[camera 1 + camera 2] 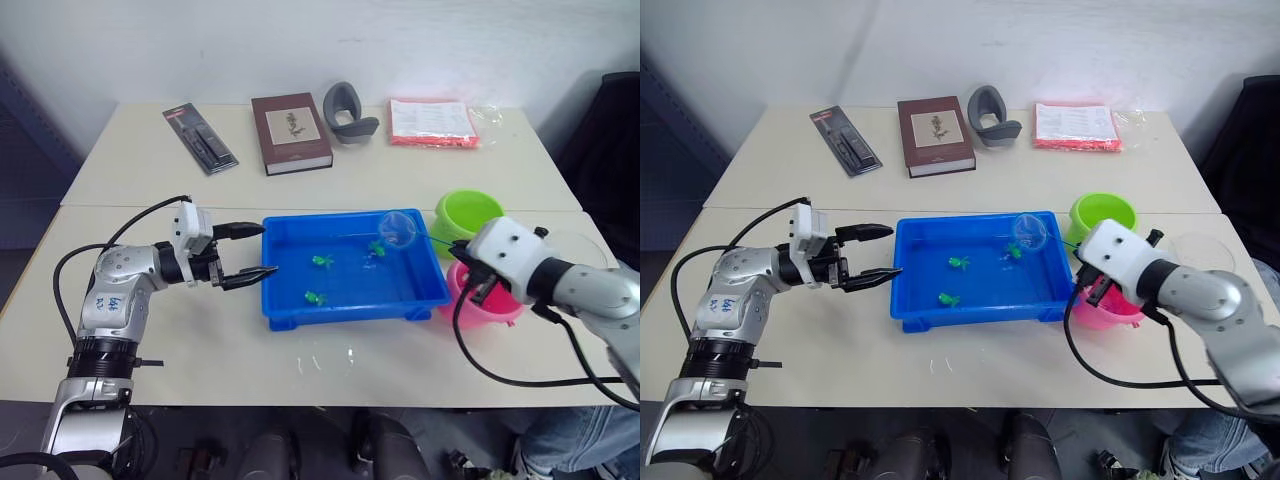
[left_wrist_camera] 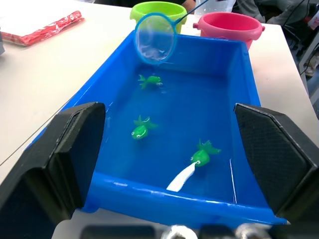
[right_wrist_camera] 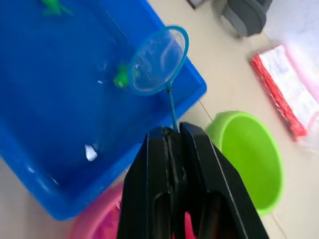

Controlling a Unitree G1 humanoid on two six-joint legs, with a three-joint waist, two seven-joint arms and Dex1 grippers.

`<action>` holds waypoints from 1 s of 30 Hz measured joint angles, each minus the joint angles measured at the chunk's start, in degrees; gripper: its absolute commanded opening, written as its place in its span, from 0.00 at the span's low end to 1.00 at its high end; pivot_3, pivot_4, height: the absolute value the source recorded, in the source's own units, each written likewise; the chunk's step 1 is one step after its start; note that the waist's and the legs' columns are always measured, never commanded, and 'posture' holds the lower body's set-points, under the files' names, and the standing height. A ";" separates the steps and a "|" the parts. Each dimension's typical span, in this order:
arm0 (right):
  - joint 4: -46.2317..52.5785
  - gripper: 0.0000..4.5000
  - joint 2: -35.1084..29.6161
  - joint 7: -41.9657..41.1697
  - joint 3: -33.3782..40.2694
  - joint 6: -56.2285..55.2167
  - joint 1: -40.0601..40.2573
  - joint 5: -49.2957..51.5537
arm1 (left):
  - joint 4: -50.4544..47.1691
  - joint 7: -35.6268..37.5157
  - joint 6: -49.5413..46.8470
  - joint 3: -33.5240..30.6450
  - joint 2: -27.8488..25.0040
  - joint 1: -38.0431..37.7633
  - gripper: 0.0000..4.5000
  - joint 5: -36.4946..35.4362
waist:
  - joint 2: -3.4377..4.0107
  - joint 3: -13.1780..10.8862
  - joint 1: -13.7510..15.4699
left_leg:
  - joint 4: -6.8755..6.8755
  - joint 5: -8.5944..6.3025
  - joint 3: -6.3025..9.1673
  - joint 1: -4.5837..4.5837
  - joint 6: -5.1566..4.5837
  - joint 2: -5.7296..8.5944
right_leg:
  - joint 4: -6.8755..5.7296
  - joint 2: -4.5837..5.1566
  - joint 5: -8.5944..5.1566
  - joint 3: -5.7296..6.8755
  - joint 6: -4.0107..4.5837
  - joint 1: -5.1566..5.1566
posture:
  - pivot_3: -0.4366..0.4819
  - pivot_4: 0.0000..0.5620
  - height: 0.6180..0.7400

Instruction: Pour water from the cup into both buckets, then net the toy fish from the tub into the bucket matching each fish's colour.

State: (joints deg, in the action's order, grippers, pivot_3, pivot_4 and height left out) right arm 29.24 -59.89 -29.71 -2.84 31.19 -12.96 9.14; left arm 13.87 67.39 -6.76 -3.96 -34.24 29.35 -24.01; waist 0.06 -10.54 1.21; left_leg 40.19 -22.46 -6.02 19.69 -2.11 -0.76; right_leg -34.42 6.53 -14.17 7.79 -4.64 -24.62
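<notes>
The blue tub point(image 1: 350, 312) sits mid-table and holds water and three green toy fish point(image 1: 322, 261) point(image 1: 376, 250) point(image 1: 315, 297). My right gripper point(image 3: 174, 135) is shut on the thin handle of the net point(image 1: 398, 229). The blue hoop hangs over the tub's far right corner, just above one fish. Right of the tub stand the lime green bucket point(image 1: 468, 213) and, nearer, the pink bucket point(image 1: 492, 308), partly hidden by my right arm. My left gripper point(image 1: 268, 248) is open at the tub's left end, holding nothing. The clear cup point(image 1: 1200, 250) stands behind my right arm.
Along the table's far side lie a black packaged tool point(image 1: 200, 138), a brown book point(image 1: 290, 132), a grey curved object point(image 1: 348, 112) and a red-and-white packet point(image 1: 432, 121). A person's leg in jeans point(image 1: 580, 440) shows at the near right corner.
</notes>
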 measured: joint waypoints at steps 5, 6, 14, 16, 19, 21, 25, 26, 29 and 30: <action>-2.08 0.00 2.70 1.73 -5.54 -2.64 -4.11 -10.03 | -0.99 -0.59 -0.75 -0.03 0.00 -0.42 0.99 -0.10 | 0.00 0.00 -0.07 | 0.00 0.03 0.02 -0.03 0.05 -0.08 | -0.01 -0.11 0.00 0.01 0.00 0.02 | 0.48 0.27 1.00; -2.75 0.00 4.02 1.57 -6.37 -2.40 -4.44 -11.41 | -1.66 -0.78 -0.82 -0.02 -0.01 -0.54 0.99 -0.10 | 0.00 0.00 -0.08 | 0.00 0.03 0.01 -0.01 0.05 -0.08 | 0.00 -0.11 0.00 0.00 0.00 0.01 | 0.48 0.27 1.00; -2.75 0.00 5.50 -3.28 -10.82 3.11 -6.45 -15.68 | -2.47 -1.29 -1.59 -0.05 -0.09 -1.02 0.99 -0.17 | 0.00 0.00 0.01 | 0.02 0.03 0.02 0.00 0.05 -0.06 | 0.00 -0.10 0.00 0.01 0.00 0.01 | 0.48 0.27 1.00; -2.70 0.00 5.25 -4.20 -10.59 3.81 -6.48 -16.35 | -2.90 -1.34 -1.90 -0.06 -0.16 -1.19 0.99 -0.22 | 0.00 0.00 -0.02 | 0.01 0.03 0.02 -0.01 0.05 -0.07 | 0.00 -0.11 0.00 0.01 0.00 0.01 | 0.48 0.27 1.00; -2.34 0.00 5.14 -6.26 -10.16 5.07 -6.30 -16.33 | -3.99 -1.49 -2.02 -0.08 -0.21 -1.82 0.99 -0.26 | 0.00 0.00 -0.07 | 0.01 0.03 0.02 -0.01 0.05 -0.07 | 0.00 -0.11 0.00 0.01 0.00 0.01 | 0.48 0.27 1.00; -1.48 0.00 5.19 -7.47 -9.53 7.14 -6.04 -15.56 | -4.21 -1.57 -2.10 -0.11 -0.22 -1.97 0.99 -0.29 | 0.00 0.00 -0.04 | 0.01 0.03 0.03 -0.01 0.05 -0.07 | 0.00 -0.11 0.00 0.01 0.00 0.02 | 0.48 0.27 1.00; 3.33 0.00 8.39 -11.40 -5.76 18.24 -5.31 -8.31 | -4.25 -1.78 -2.58 -0.17 -0.22 -2.25 0.99 -0.30 | 0.00 0.00 -0.04 | 0.02 0.03 0.06 -0.01 0.05 -0.09 | -0.01 -0.11 0.00 0.01 0.00 0.03 | 0.48 0.27 1.00; 4.37 0.00 9.31 -12.01 -5.34 20.93 -5.31 -6.66 | -4.25 -1.82 -2.59 -0.17 -0.22 -2.29 0.99 -0.30 | 0.00 0.00 -0.05 | 0.02 0.03 0.05 -0.01 0.05 -0.09 | -0.01 -0.11 0.00 0.01 0.00 0.03 | 0.48 0.27 1.00; 6.08 0.00 15.17 -12.13 -2.79 28.76 -5.35 -1.41 | -4.27 -1.91 -2.61 -0.18 -0.21 -2.29 0.99 -0.31 | 0.00 0.01 -0.04 | 0.02 0.03 0.09 -0.01 0.05 -0.08 | -0.03 -0.11 0.00 0.02 0.01 0.02 | 0.48 0.27 1.00; 6.61 0.00 17.25 -11.91 -2.10 31.24 -5.38 0.41 | -4.32 -1.95 -2.61 -0.19 -0.21 -2.29 0.99 -0.31 | 0.00 0.01 -0.05 | 0.02 0.03 0.09 -0.01 0.05 -0.08 | -0.03 -0.11 0.00 0.02 0.01 0.02 | 0.48 0.27 1.00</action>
State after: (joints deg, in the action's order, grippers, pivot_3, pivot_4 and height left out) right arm 35.85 -42.65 -41.62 -4.94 62.42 -18.34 9.55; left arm 9.55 65.43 -9.38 -4.14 -34.45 27.06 -24.32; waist 0.06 -10.54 1.17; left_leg 40.21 -22.44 -5.93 19.68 -2.06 -0.84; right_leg -34.45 6.42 -14.18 7.81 -4.63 -24.60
